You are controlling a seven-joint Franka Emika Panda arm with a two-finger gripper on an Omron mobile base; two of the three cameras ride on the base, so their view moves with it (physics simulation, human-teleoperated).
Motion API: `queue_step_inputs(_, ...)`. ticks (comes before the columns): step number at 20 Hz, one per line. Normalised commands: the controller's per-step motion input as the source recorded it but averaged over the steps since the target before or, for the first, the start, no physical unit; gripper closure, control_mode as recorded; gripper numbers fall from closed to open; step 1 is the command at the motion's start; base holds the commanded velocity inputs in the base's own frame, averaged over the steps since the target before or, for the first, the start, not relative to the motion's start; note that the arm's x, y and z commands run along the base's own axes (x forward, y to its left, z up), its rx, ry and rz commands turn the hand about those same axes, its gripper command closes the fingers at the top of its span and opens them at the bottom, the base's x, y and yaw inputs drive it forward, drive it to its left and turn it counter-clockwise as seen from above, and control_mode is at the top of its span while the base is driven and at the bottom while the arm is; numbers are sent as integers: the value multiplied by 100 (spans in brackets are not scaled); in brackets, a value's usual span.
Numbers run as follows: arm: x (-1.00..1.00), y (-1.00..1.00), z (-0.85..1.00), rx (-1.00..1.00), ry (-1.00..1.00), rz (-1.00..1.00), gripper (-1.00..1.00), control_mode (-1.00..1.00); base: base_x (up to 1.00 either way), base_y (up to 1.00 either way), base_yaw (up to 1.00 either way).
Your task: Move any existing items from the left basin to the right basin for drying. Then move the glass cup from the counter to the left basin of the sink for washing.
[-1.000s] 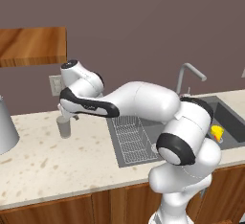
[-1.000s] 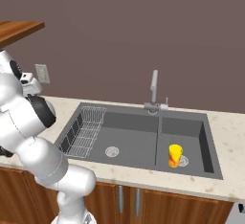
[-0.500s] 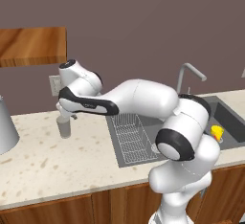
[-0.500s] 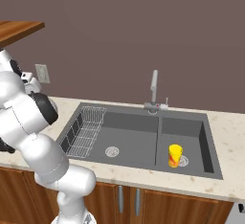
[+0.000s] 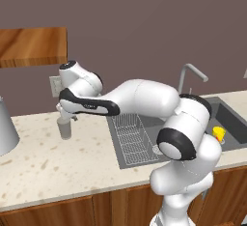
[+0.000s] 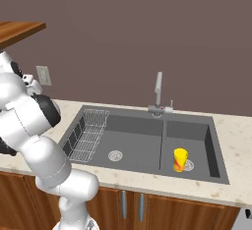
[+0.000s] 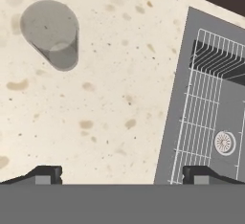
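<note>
Two basins are sitting side by side in the dark grey sink [image 6: 147, 162], which is set into the beige speckled table [image 5: 53, 167]. The wider left basin [image 6: 133, 145] is holding a wire rack [image 6: 88, 133] along its left side and a round drain, while the narrower right basin [image 6: 194, 145] is holding the yellow item [image 6: 180, 159], which is standing upright with its red-orange band just beside that basin's drain. A grey curved faucet [image 6: 158, 94] is rising behind the divider between the two compartments. The glass cup [image 5: 64, 128] is standing upright on the table to the left of the sink, near the back wall. The white arm is reaching across the sink toward that side, and its gripper [image 5: 66, 115] is hanging near the cup but not directly above it, with the jaws spread wide and gripping nothing. From the hand camera, the cup [image 7: 52, 34] is appearing well apart from the two finger tips, with bare table lying between them and the rack at the right. A large grey cone-shaped object [image 5: 6, 128] is standing at the far left of the table.
</note>
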Motion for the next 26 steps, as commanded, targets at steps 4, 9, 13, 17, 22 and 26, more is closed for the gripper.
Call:
queue_step_inputs(4,0,0,-4,0,0,0,-100,-100,0,0,0)
queue_step_inputs(9,1,0,-3,0,0,0,-100,-100,0,0,0)
queue_step_inputs(13,1,0,-1,0,0,0,-100,-100,0,0,0)
queue_step_inputs(17,0,0,-1,0,0,0,-100,-100,0,0,0)
queue_step_inputs(22,1,0,-1,0,0,0,-100,-100,0,0,0)
queue_step_inputs(26,0,0,0,0,0,0,-100,-100,0,0,0)
